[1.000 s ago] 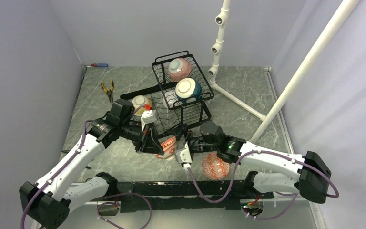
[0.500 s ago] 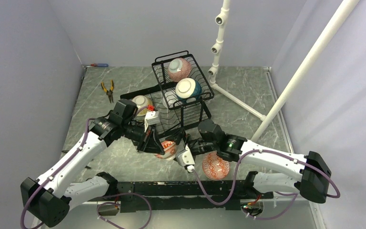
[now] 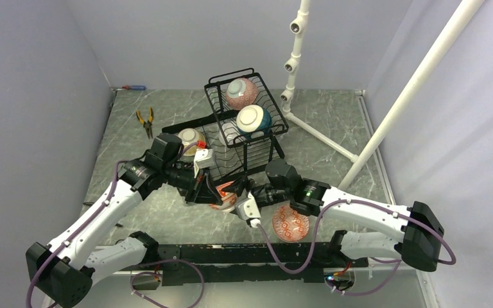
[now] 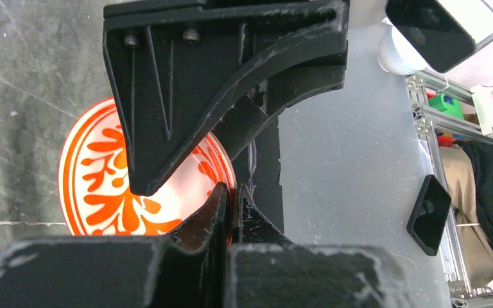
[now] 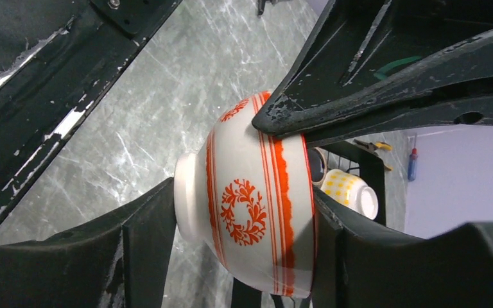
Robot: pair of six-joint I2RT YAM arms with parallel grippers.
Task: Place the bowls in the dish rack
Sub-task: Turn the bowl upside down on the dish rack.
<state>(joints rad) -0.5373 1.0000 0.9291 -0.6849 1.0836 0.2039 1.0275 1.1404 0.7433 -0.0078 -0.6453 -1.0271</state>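
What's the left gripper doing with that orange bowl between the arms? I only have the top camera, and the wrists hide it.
Observer: The left gripper is shut on the rim of the orange bowl, one finger inside, one outside.
Operator: And the right one?
Observer: The right gripper brackets it, one finger at the foot, one at the rim; whether it presses, I can't tell.
Operator: How does the bowl sit?
Observer: On its side, foot pointing sideways.

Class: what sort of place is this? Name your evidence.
Probably a robotics test cell, not a kitchen: two table-mounted arms, plain walls boxing in the table, a white pipe stand beside the dish rack.
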